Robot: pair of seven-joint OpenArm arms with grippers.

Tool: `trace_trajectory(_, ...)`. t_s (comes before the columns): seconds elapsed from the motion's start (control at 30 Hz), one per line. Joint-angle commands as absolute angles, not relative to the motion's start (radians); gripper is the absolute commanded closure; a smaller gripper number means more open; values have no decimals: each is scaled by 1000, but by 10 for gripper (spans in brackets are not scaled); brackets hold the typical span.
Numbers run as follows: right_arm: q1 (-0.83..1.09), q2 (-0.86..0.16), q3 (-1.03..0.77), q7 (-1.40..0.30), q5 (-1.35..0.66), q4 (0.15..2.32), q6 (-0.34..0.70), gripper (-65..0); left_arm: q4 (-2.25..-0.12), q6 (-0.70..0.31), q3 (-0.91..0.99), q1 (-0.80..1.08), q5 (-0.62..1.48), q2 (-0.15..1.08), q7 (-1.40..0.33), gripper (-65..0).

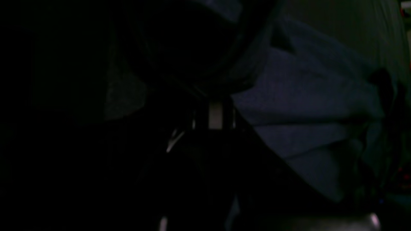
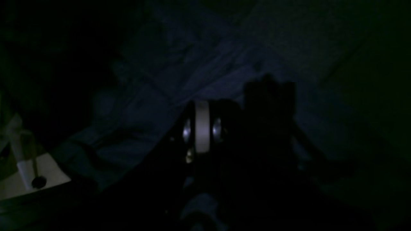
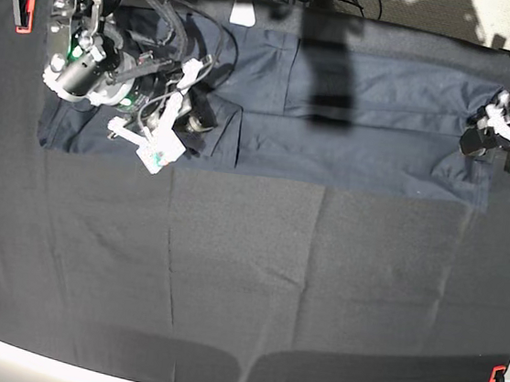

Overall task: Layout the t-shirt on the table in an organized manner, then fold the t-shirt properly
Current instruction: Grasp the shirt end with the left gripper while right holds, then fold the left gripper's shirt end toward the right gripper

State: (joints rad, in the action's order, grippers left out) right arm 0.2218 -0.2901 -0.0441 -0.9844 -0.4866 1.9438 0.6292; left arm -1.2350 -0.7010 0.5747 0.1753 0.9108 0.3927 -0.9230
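T-shirt (image 3: 337, 117) spread long and flat along far edge of table (image 3: 244, 291). Left gripper (image 3: 474, 140) on shirt's end near far right corner, pinching cloth. Right gripper (image 3: 197, 115) clenched, raised above shirt near far left corner; grip on cloth unclear.

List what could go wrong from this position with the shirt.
1. The left end effector sits at the very edge of the t-shirt; so thin a hold may slip when pulled.
2. The right end effector hovers over bunched cloth and could drag extra layers.
3. Either might catch the black table cloth beneath.
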Motion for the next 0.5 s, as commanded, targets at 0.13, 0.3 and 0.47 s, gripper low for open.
trace_trajectory(0.13, 211, -297, -175, -944, -499, 2028, 644, 0, -1249, -698, 728, 171, 916, 416, -870, 0)
trace_trajectory(0.3, 211, -297, -309, -942, -509, 2042, 664, 0, -1253, -698, 800, 175, 924, 429, -880, 0)
trace_trajectory(0.47, 211, -297, -390, -942, -509, 2042, 674, 0, -1368, -698, 799, 220, 1134, 408, -1038, 0)
